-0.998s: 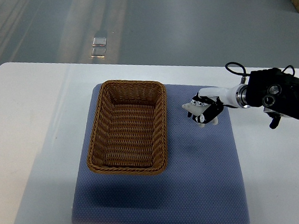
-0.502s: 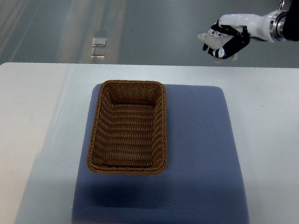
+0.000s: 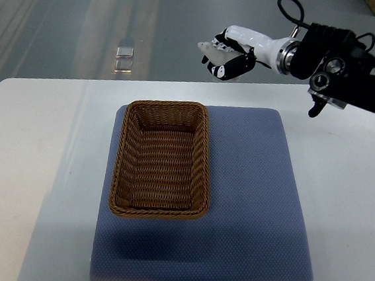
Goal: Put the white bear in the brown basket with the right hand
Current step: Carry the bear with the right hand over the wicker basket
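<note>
My right hand [image 3: 224, 54] is raised high, past the far edge of the table, above and to the right of the brown basket [image 3: 162, 158]. Its fingers are curled around the white bear [image 3: 209, 48], of which only a pale bit shows between them. The brown basket is wicker, rectangular and has nothing in it; it stands on the left half of the blue mat [image 3: 254, 207]. The left arm is not in view.
The blue mat lies on a white table [image 3: 39, 166]. My right forearm [image 3: 354, 60], black with cables, reaches in from the upper right. Two small shiny squares [image 3: 123, 58] lie on the floor beyond the table.
My right hand lifted the bear off the mat beside the basket, rose high to the upper right, and has now swung left toward the basket's far end.
</note>
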Motion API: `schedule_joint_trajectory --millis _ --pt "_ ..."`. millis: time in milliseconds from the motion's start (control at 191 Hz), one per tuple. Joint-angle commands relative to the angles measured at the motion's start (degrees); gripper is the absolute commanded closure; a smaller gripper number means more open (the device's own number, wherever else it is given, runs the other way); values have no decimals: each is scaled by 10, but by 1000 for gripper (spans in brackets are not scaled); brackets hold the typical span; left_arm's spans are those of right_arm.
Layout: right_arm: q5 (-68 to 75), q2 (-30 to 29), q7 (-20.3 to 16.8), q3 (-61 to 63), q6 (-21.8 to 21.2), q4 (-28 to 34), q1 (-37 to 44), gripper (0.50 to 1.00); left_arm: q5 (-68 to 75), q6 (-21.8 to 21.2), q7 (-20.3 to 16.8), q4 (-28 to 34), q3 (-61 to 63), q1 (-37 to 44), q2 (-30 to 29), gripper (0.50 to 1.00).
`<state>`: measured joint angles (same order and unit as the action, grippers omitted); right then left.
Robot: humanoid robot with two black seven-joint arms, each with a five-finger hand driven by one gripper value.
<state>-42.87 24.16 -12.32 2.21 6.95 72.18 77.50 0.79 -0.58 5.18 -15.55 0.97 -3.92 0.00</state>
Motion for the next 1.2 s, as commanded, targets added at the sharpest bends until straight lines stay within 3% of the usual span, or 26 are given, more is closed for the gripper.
schedule_joint_trajectory --millis 0,251,617,1197 --pt "-5 -39 7 -1 39 -7 -31 965 0 1 0 0 0 1 0 500" --pt "-56 -116 27 -4 104 -38 -80 967 0 0 0 0 0 1 0 500" --pt "-112 -213 32 -11 117 -104 -125 963 0 -1 0 1 0 1 0 500" --pt "-171 -242 41 -23 129 -169 -192 940 0 0 0 1 0 1 0 500"
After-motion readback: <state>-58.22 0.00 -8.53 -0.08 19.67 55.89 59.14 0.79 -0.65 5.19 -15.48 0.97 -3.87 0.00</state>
